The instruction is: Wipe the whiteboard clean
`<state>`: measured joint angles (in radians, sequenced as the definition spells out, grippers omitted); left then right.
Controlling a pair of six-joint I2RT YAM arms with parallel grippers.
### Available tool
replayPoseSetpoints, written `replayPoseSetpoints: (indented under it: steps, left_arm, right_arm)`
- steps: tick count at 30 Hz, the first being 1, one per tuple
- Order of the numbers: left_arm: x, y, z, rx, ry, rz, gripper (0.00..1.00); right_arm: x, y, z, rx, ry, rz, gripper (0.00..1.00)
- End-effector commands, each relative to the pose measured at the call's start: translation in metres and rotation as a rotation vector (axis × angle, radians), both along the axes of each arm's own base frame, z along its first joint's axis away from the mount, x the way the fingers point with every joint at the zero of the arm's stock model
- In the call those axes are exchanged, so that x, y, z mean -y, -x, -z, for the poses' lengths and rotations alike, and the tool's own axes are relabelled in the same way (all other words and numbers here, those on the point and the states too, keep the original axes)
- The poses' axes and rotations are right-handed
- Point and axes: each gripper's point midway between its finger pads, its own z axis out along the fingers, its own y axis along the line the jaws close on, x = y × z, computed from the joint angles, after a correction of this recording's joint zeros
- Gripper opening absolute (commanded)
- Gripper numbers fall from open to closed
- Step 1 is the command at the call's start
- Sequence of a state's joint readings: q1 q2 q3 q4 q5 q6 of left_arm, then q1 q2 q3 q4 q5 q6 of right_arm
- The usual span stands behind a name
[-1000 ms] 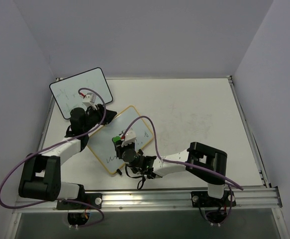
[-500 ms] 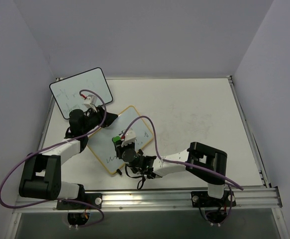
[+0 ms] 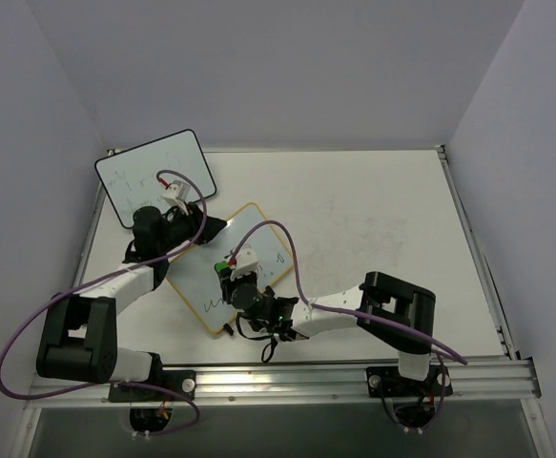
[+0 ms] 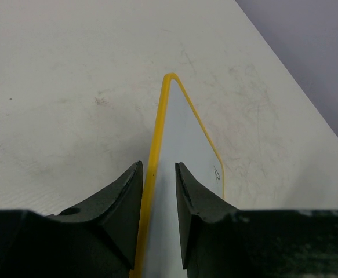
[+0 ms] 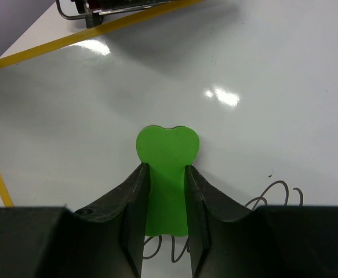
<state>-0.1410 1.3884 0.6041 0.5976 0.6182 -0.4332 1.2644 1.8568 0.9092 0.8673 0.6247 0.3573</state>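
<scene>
Yellow-framed whiteboard (image 3: 194, 286), long axis near-left to far-right

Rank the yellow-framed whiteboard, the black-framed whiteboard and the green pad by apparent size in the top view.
1-2. yellow-framed whiteboard and black-framed whiteboard: they look alike and both are partly covered, so no ranking.
3. green pad: by far the smallest.

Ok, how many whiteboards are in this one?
2. The yellow-framed whiteboard is held at a tilt over the table, left of its centre; the black-framed whiteboard sits at the table's back left corner. No others show in any view.
</scene>
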Motion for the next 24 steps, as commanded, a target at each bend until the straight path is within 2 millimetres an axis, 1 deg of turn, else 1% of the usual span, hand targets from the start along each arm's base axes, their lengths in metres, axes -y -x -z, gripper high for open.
replayPoseSetpoints:
  steps: [1,2,7,8,9,11,12,15,18,19,20,24]
  left_arm:
    - [0.004,-0.003,-0.016,0.058,-0.021,0.057,0.37]
    - [0.004,-0.003,-0.017,0.060,-0.022,0.060,0.33]
    - [0.005,-0.003,-0.017,0.056,-0.031,0.077,0.26]
    - [0.006,-0.003,-0.014,0.047,-0.033,0.083,0.24]
    - [0.006,-0.003,-0.013,0.049,-0.032,0.086,0.22]
    - [0.008,-0.003,-0.011,0.040,-0.031,0.092,0.20]
    - [0.008,-0.003,-0.009,0.034,-0.031,0.092,0.16]
    - [0.008,-0.003,-0.009,0.034,-0.029,0.096,0.13]
    - [0.010,-0.002,-0.009,0.040,-0.026,0.100,0.08]
    - [0.011,-0.002,-0.009,0.041,-0.026,0.101,0.04]
    - [0.012,-0.001,-0.010,0.047,-0.026,0.106,0.03]
    - [0.012,0.001,-0.011,0.062,-0.023,0.104,0.02]
  right_arm:
    - [0.028,-0.003,0.055,-0.066,0.234,0.007,0.00]
    - [0.028,-0.002,0.055,-0.067,0.234,0.006,0.00]
    - [0.029,-0.003,0.057,-0.068,0.233,0.010,0.00]
    - [0.029,-0.003,0.057,-0.067,0.232,0.013,0.00]
    - [0.029,-0.004,0.056,-0.064,0.233,0.013,0.00]
    - [0.028,-0.004,0.054,-0.060,0.226,0.014,0.00]
    - [0.028,-0.004,0.053,-0.058,0.226,0.014,0.00]
    - [0.025,-0.005,0.050,-0.053,0.215,0.012,0.00]
    - [0.020,-0.005,0.047,-0.048,0.206,-0.002,0.00]
    - [0.018,-0.005,0.045,-0.045,0.200,-0.002,0.00]
    - [0.015,-0.003,0.043,-0.038,0.199,-0.011,0.00]
    - [0.001,0.005,0.038,-0.014,0.192,-0.046,0.00]
